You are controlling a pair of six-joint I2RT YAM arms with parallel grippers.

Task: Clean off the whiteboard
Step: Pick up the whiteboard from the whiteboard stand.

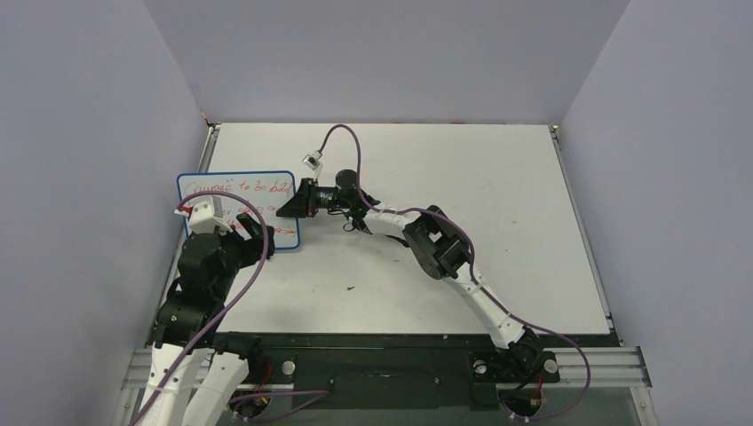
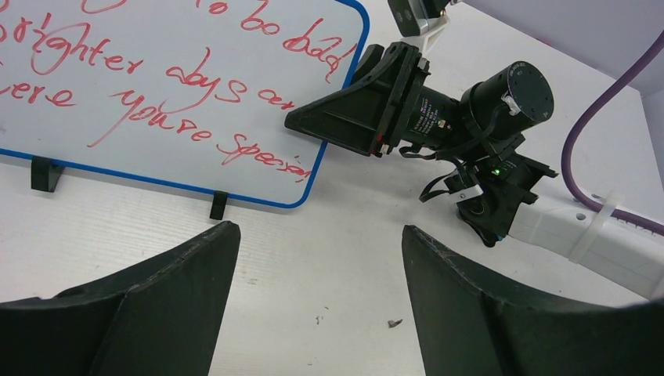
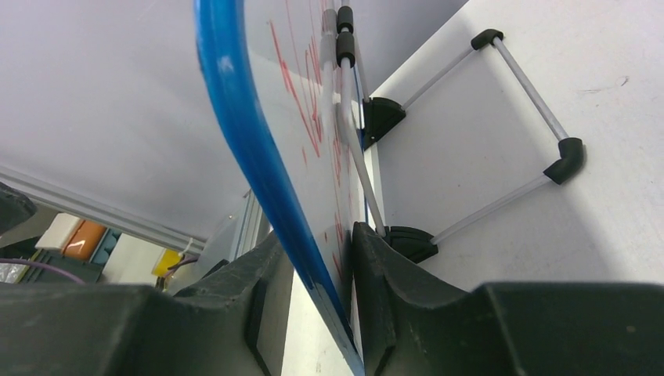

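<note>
The whiteboard [image 1: 233, 197], covered in red writing, stands propped at the left of the tabletop [image 1: 462, 169]. The right claw [image 1: 286, 211] straddles its right edge, one finger on each face, probably to steady it. I cannot tell whether it grips. The left claw [image 2: 313, 235] hangs wide open and empty in front of the board.

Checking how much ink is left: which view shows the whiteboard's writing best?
Left wrist: the red writing on the whiteboard is large and legible. Top external shows it small, partly behind the left arm. Right wrist sees the board edge-on, only red slivers.
</note>
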